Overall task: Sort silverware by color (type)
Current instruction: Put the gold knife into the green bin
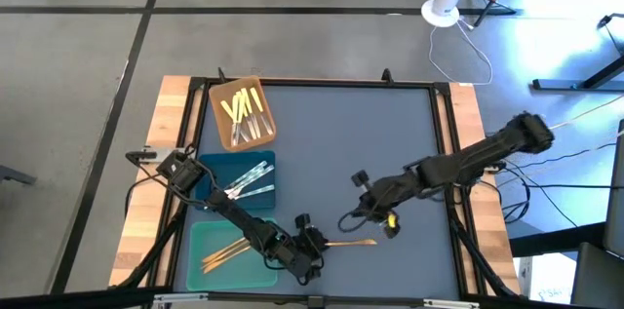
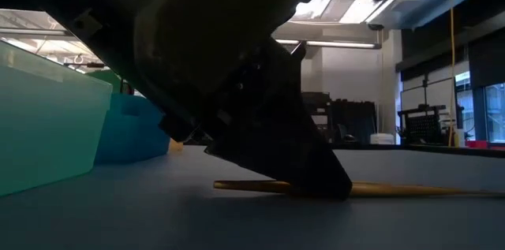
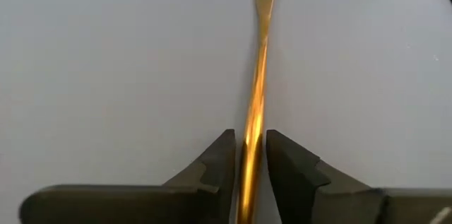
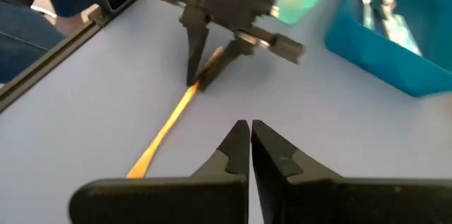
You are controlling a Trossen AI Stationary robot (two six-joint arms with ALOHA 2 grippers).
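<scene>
Gold-orange, slim and glossy, one utensil [image 1: 353,244] lies flat on the blue-grey counter [image 1: 390,134], just right of the teal tray [image 1: 200,236]. The left gripper [image 1: 314,248] straddles its handle end, jaws nearly against the shaft; a firm grasp cannot be confirmed. Further right, the right gripper [image 1: 343,223] hovers near the utensil, jaws clenched, empty.

Grey concrete floor [image 1: 78,65] with dark seams; white fan base [image 1: 441,12]; lit ceiling strips [image 2: 339,43].
</scene>
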